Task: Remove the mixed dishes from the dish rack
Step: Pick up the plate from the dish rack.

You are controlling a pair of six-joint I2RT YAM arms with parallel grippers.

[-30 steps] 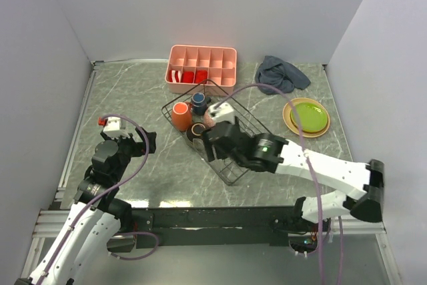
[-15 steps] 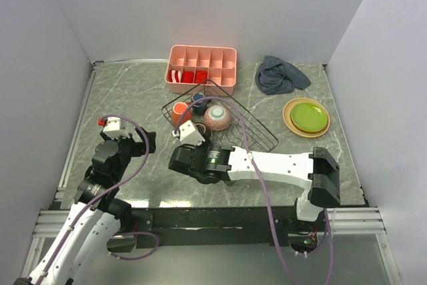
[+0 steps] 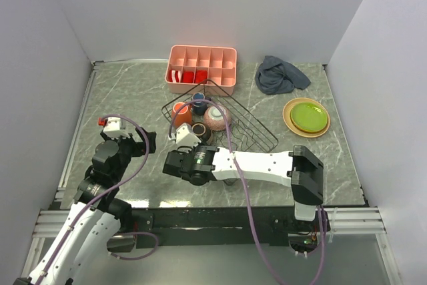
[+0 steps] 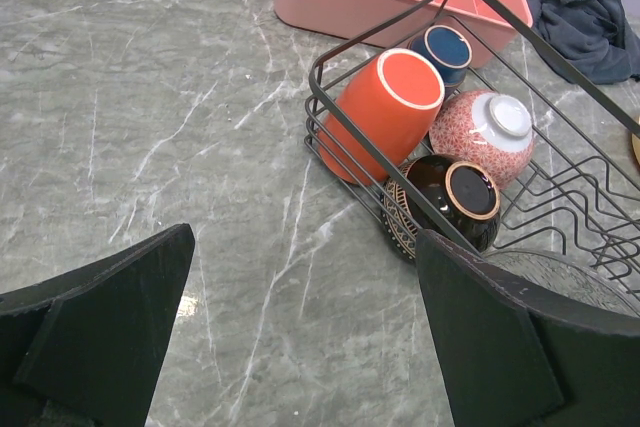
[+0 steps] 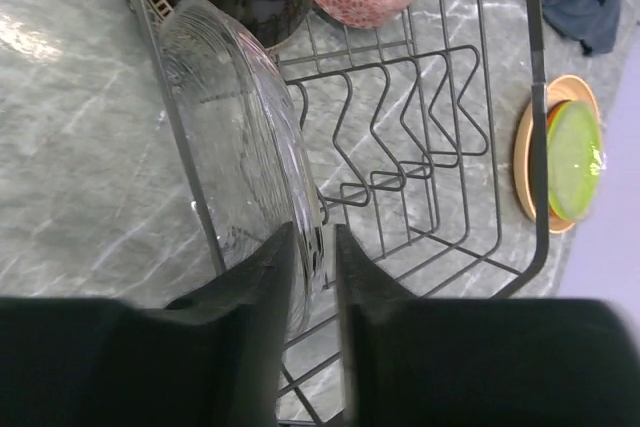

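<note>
At the black wire dish rack [image 3: 250, 131], right gripper [image 5: 313, 242] apparently pinched a clear glass plate [image 5: 230, 127]; left gripper [image 4: 300, 327] gaped. Round plates [image 3: 308, 117] were out — orange mug [image 4: 380, 112], blue cup [image 4: 445, 50], pink bowl [image 4: 480, 132], brown bowl [image 4: 445, 197] inside.

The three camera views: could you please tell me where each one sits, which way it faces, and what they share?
Top external: above and behind, looking down at the table; left arm and right arm show.
Left wrist: low over the table, facing the dish rack and orange mug; left gripper open at the bottom edge.
Right wrist: above the rack, looking down; right gripper pinches the clear glass dish.
Shared: all three show the rack and pinkish speckled bowl.
</note>
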